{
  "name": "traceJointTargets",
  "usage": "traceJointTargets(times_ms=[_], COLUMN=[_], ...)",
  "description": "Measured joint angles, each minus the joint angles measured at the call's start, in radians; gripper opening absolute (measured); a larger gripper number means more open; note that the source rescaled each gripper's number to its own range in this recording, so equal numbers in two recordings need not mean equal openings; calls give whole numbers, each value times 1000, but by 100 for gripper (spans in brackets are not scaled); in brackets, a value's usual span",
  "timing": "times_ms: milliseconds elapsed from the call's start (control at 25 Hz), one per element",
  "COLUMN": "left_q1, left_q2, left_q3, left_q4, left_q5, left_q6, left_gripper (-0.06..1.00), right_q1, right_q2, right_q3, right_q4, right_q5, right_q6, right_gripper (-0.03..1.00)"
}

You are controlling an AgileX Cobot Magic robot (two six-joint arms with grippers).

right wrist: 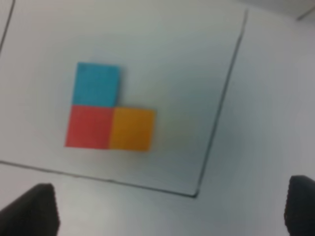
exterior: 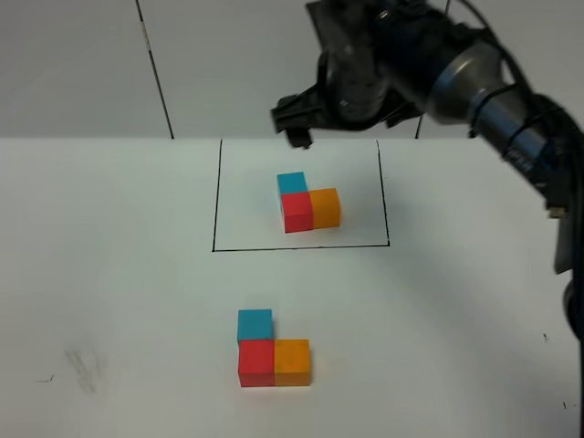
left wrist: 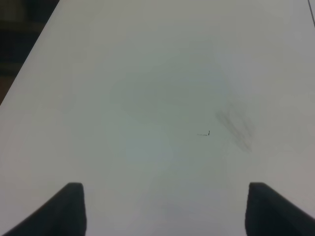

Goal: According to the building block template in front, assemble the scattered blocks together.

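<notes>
The building block template (exterior: 297, 211) is an L of light blue, red and orange cubes inside a thin black drawn frame (exterior: 301, 247); it also shows in the right wrist view (right wrist: 110, 113). Nearer the front, the scattered blocks sit joined in the same L: light blue (exterior: 255, 324), red (exterior: 256, 361), orange (exterior: 292, 361). My right gripper (exterior: 294, 128) hangs open and empty above the frame's far edge; in its wrist view (right wrist: 170, 211) the fingertips are wide apart. My left gripper (left wrist: 165, 211) is open and empty over bare table and is out of the high view.
The white table (exterior: 109, 274) has a grey smudge (exterior: 84, 370) at the front left, which also shows in the left wrist view (left wrist: 236, 125). A black cable (exterior: 155, 68) runs down the back wall. The table's edge (left wrist: 29, 64) shows in the left wrist view.
</notes>
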Motion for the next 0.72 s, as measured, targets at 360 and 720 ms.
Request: traceJointTargets(times_ms=[360,720], left_q1=[0,0], left_q2=[0,0], left_q3=[0,0], left_q4=[0,0], left_q5=[0,0], left_q6=[1,2], left_gripper=[63,63], right_q1=[-273,-506], right_q2=[-285,-682], right_q3=[292,756], right_q4=[-39,-140], right_q5=[1,5], right_q6=[-183,-197], right_gripper=[88,86])
